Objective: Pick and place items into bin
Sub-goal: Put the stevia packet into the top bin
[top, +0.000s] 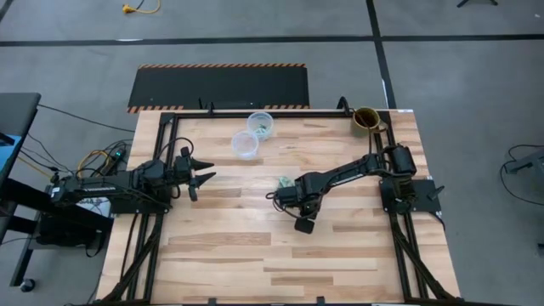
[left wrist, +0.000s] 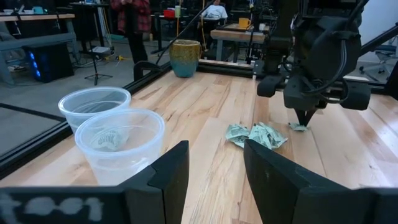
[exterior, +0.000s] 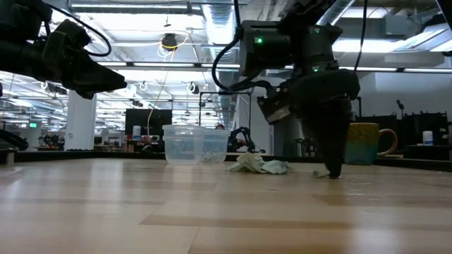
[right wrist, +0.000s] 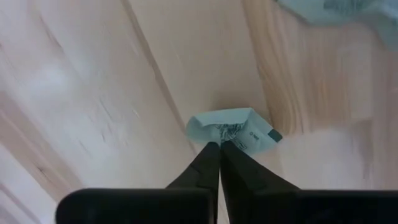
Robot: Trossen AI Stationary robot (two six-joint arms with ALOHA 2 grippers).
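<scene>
A small pale green-and-white wrapped item (right wrist: 239, 130) lies on the wooden table, with my right gripper (right wrist: 219, 149) shut on it; the gripper points steeply down near the table's middle (top: 283, 194). A little pile of more such items (left wrist: 258, 134) lies beside it on the table top. Two clear plastic cups (top: 260, 123) (top: 245, 144) stand toward the far edge, only the farther one with pale pieces inside. My left gripper (left wrist: 214, 168) waits open at the table's left, level and above the wood. My right gripper pinches the item's edge (right wrist: 217, 135) between the very tips of its two fingers. The fingers come from above, slanting steeply down. The item still lies flat on the table, its rest spread out beyond the fingertips.
A brown-and-teal mug (top: 366, 118) stands at the far right corner. A black rail frames the table's far edge (top: 280, 110). Bare wood (top: 255, 255) stretches across the near half of the table.
</scene>
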